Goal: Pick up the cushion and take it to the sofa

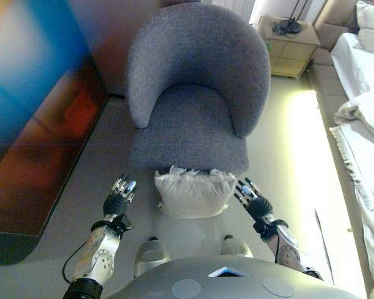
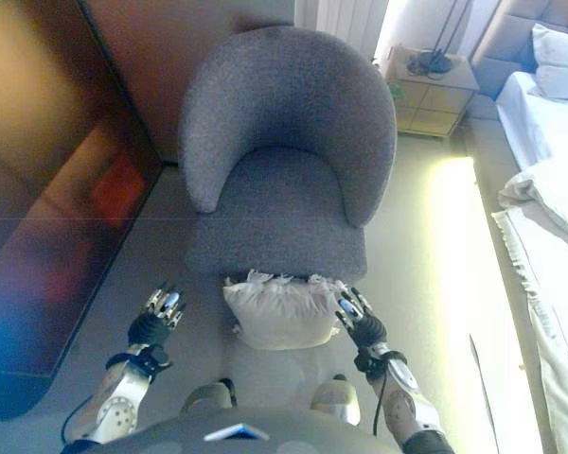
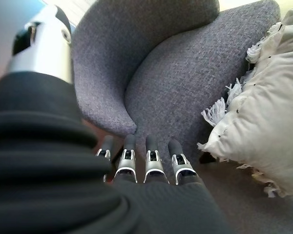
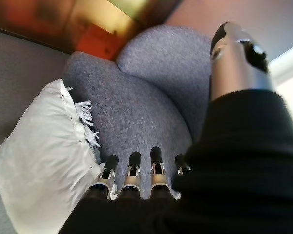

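Cushion [image 1: 193, 193] — white, fringed, on the floor against the grey chair [image 1: 196, 93] front, long axis running side to side between my hands. My right hand [image 1: 254, 200] just beside its end, nearer; left hand [image 1: 119, 198] a little apart — both with fingers straight, holding nothing.

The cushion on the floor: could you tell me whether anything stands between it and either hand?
Nothing visible does. The cushion leans against the grey armchair; the left hand and right hand flank it with open floor between.

Straight-fingered right robot hand [image 4: 136, 187] beside cushion [image 4: 44, 146]
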Controlling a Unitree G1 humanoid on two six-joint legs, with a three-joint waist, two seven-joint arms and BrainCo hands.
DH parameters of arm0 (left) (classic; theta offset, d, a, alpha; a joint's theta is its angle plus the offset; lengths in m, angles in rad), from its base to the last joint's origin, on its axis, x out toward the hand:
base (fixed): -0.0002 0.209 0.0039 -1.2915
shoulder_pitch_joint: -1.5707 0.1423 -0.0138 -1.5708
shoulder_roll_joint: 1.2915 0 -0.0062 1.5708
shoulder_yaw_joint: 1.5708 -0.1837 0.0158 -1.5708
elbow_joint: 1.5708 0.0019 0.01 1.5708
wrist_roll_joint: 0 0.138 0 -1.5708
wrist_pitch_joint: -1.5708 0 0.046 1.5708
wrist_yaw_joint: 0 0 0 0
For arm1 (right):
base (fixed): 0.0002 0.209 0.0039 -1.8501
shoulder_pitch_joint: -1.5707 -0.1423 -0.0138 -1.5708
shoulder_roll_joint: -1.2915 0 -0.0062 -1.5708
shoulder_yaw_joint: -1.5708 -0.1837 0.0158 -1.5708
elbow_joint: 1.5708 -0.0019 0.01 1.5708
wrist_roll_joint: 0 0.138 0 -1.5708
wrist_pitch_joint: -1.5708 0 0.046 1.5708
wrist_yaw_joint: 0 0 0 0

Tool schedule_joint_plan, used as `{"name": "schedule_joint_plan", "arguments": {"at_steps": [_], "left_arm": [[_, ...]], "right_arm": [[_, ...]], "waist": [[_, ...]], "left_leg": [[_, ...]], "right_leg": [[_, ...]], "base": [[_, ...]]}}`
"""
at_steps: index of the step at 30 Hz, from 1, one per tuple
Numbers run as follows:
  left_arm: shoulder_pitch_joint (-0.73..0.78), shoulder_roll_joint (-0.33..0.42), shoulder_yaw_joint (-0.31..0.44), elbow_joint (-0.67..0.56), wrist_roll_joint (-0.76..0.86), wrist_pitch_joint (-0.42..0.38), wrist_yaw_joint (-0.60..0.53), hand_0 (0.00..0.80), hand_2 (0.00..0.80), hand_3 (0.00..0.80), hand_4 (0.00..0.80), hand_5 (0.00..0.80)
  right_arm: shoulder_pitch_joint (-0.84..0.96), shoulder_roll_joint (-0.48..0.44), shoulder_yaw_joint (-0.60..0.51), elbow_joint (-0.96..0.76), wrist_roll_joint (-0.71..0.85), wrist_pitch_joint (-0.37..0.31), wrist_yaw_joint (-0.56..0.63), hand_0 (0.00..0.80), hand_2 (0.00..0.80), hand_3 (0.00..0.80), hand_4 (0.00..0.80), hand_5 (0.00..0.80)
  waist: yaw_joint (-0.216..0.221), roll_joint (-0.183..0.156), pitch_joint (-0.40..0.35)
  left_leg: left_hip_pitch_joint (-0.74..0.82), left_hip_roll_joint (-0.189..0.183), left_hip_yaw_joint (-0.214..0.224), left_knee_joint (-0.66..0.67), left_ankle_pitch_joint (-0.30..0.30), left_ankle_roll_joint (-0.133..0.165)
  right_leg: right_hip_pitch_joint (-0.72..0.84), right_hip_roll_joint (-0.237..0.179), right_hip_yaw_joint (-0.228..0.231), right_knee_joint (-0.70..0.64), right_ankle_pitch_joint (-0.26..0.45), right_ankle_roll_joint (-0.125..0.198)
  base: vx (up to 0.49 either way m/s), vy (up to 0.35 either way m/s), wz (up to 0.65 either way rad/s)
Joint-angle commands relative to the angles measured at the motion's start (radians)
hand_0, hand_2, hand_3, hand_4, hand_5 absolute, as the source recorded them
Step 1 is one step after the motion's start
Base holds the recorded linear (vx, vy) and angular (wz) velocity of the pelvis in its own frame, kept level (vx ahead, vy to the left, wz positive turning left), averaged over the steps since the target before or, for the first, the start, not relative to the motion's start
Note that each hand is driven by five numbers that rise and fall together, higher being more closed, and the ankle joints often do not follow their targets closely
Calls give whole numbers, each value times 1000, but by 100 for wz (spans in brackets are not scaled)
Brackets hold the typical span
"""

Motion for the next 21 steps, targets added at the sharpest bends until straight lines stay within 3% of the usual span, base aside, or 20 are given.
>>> {"name": "schedule_joint_plan", "arguments": {"at_steps": [1, 3, 5, 7, 10, 14, 18, 21], "left_arm": [[-33, 27, 60, -74, -22, -35, -6, 0, 0, 0, 0, 0], [-39, 9, 45, -71, -39, -39, 8, 0, 0, 0, 0, 0], [-47, -7, 27, -78, -51, -30, 17, 0, 0, 0, 0, 0], [-51, -16, 11, -78, -41, -22, 19, 0, 0, 0, 0, 0], [-50, -23, -8, -87, -30, -16, 15, 0, 0, 0, 0, 0], [-57, -27, -19, -100, -23, -21, 20, 0, 0, 0, 0, 0], [-61, -18, -10, -103, 14, -18, -18, 0, 0, 0, 0, 0], [-67, -10, -3, -92, 23, -24, -16, 0, 0, 0, 0, 0]], "right_arm": [[-51, -14, 17, -109, -10, 8, 35, 0, 0, 0, 0, 0], [-49, -35, 12, -100, -18, 3, 45, 0, 0, 0, 0, 0], [-44, -47, 4, -97, -22, -9, 45, 0, 0, 0, 0, 0], [-39, -48, -5, -90, -25, -26, 40, 0, 0, 0, 0, 0], [-26, -45, -17, -83, -21, -48, 44, 0, 0, 0, 0, 0], [-3, -35, -19, -89, -33, -73, 52, 0, 0, 0, 0, 0], [2, -23, -22, -104, 3, -90, 35, 0, 0, 0, 0, 0], [-13, -3, -19, -96, -3, -82, 22, 0, 0, 0, 0, 0]], "waist": [[4, -11, 15], [4, -12, 15], [2, -15, 15], [-1, -16, 15], [3, -1, 19], [32, 34, 25], [60, 34, 33], [57, 36, 31]], "left_leg": [[103, 126, 14, 56, 3, 2], [67, 164, 2, 119, 94, -10], [23, 182, 9, 193, 136, -13], [-2, 175, 15, 227, 139, -10], [-12, 115, 1, 157, 118, 5], [-25, 11, -31, -87, 108, 10], [-77, -62, -66, -77, 88, 34], [-64, -86, -47, -60, 59, 78]], "right_leg": [[-102, -26, 70, 40, 87, 17], [-79, 15, 54, 28, 72, -25], [-62, 37, 26, 16, 59, -57], [-52, 45, 9, 13, 49, -72], [-44, 60, -7, 20, 23, -76], [-22, 76, -36, 10, -6, -64], [10, 64, -59, 22, -29, -55], [4, 39, -50, 115, -36, -36]], "base": [[166, -277, -3], [123, -273, 3], [119, -271, 15], [134, -182, 30], [139, -14, 46], [140, 95, 30], [148, 118, 7], [159, 210, -4]]}}
